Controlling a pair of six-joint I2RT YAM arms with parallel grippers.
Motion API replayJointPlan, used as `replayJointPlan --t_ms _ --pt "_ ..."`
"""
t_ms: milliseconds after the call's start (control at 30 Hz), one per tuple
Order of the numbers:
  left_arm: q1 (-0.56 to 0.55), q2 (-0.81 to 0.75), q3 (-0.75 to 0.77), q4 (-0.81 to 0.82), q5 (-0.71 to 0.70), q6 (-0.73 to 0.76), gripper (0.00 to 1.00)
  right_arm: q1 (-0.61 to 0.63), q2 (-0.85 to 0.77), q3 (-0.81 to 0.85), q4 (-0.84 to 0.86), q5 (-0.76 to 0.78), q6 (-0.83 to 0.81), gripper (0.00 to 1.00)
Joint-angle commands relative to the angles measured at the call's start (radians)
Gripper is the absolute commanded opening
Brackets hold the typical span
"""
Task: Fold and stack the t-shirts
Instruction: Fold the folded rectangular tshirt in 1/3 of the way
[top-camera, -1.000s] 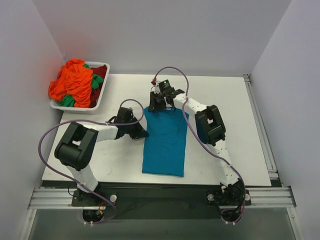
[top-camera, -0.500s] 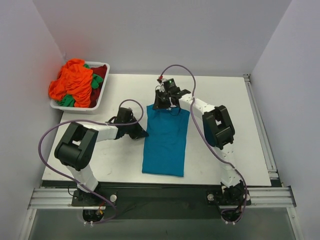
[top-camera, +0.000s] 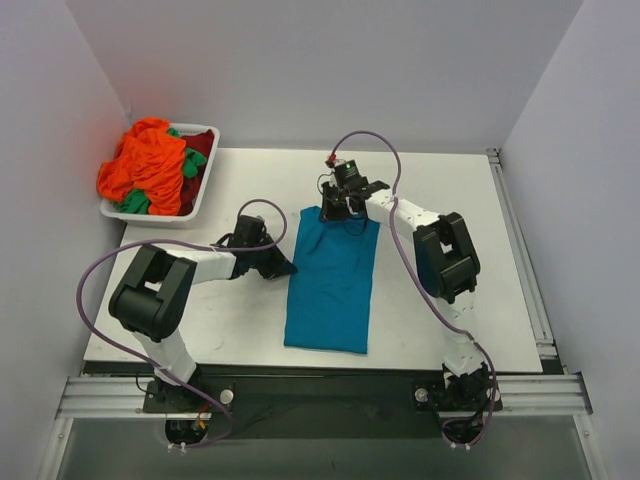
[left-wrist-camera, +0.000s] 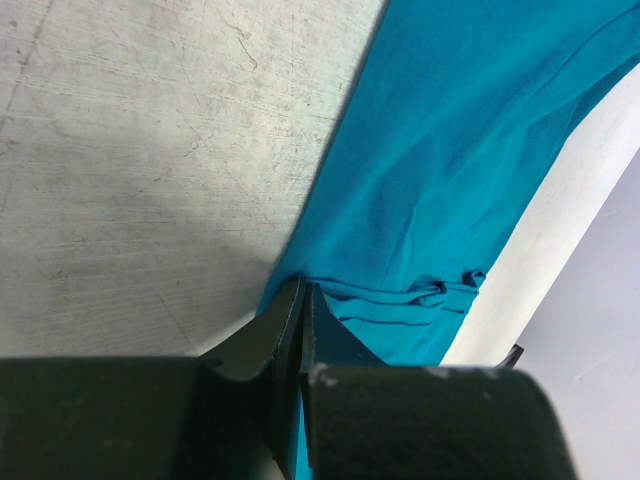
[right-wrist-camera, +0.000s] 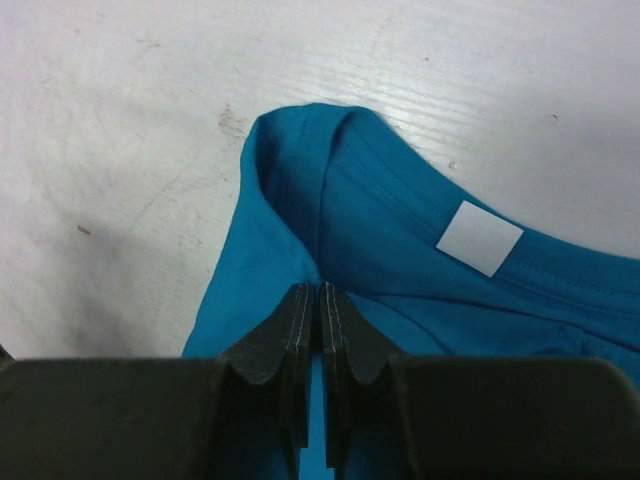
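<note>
Teal t-shirt (top-camera: 330, 290) flat on counter (top-camera: 240, 320).
Left gripper (left-wrist-camera: 303, 295) pinches its side edge; right gripper (right-wrist-camera: 318, 300) pinches beside collar.

a teal-blue t-shirt (top-camera: 331, 285) lies flat as a long narrow panel in the middle of the white table (top-camera: 500, 300), with its collar end pointing away from the arm bases. the left gripper (top-camera: 283, 265) sits low at the shirt's left edge, and the right gripper (top-camera: 333, 208) is down on its far edge. at the table's far left corner a white tray (top-camera: 150, 217) holds a bunched orange shirt (top-camera: 145, 165) heaped over green cloth (top-camera: 193, 160) and dark red cloth (top-camera: 202, 142).
</note>
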Motion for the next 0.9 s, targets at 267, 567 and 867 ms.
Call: replayJointPlan --t_ms 267,567,867 --pt "0.007 0.013 0.005 0.017 -0.017 0.007 0.08 -0.012 0.018 0.007 -0.049 0.102 -0.022 0.0" --pt "0.007 -0.003 0.052 -0.016 -0.002 0.031 0.1 -0.018 0.041 0.027 -0.066 0.095 -0.027 0.06" --pt "0.007 -0.006 0.158 -0.055 0.023 0.074 0.16 -0.029 0.006 0.064 -0.098 0.085 -0.028 0.24"
